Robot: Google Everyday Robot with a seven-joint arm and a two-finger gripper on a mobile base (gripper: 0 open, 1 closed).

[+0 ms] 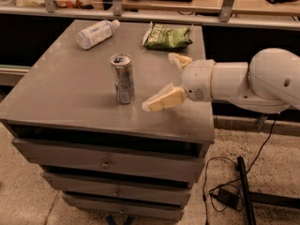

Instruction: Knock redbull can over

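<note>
**Position.** The gripper [158, 82] sits low over the grey cabinet top [56, 97], just right of the redbull can [123, 78]. Its two cream fingers [164, 99] are spread wide and hold nothing. The nearer finger points at the can's lower half, close to it but not touching.

**Hazards, as judged from where I stand:**
1. Low contact. A push near the base may slide the can along upright instead of tipping it.
2. Wide spread. The can may slip into the gap between the fingers and be nudged rather than struck.
3. Rolling. Once down, the round body may roll left of where it stands now, toward the cabinet edge, which shows no lip.
4. Bystanders. The plastic bottle [96, 33] and the green snack bag [167, 36] lie behind the can, well apart from it, so the risk to them is low.

**Can condition.** It stands upright near the middle of the top. It is slim and tall, with a silver-and-blue wall and a shiny rim. Whether it has been opened cannot be told.
</note>
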